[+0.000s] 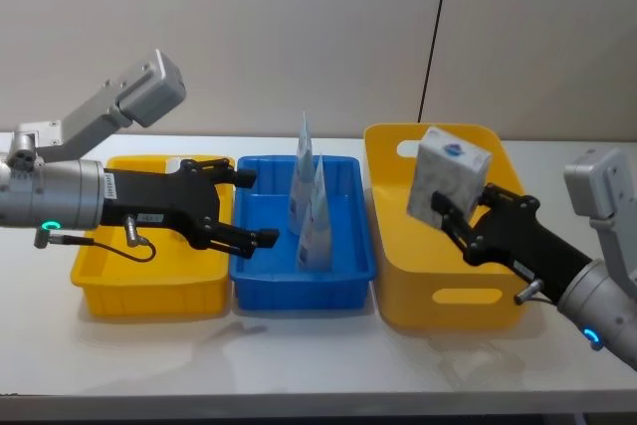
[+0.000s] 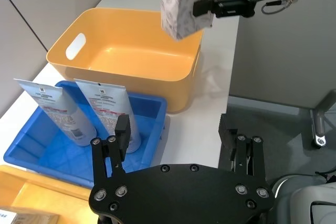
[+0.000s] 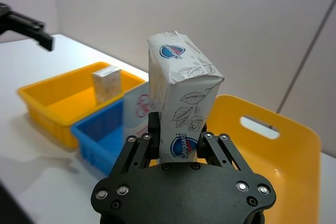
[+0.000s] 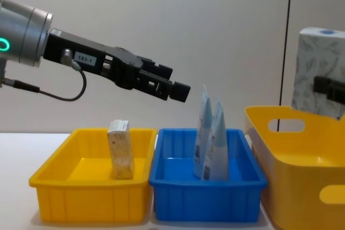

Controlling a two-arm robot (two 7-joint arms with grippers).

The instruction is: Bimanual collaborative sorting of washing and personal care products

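Observation:
My right gripper (image 1: 460,214) is shut on a white pack (image 1: 450,179) with grey leaf print and a blue mark. It holds the pack upright above the large yellow bin (image 1: 438,296). In the right wrist view the pack (image 3: 181,98) stands between the fingers. Two pale tapered tubes (image 1: 311,208) stand upright in the blue bin (image 1: 348,281). A small beige carton (image 4: 121,149) stands in the left yellow bin (image 4: 86,192). My left gripper (image 1: 256,208) hangs open with nothing in it, above the border of the left yellow bin and the blue bin.
The three bins sit side by side on a white table (image 1: 299,365), close to its back edge. A wall rises right behind them. A dark seam (image 1: 435,37) runs down the wall behind the large bin.

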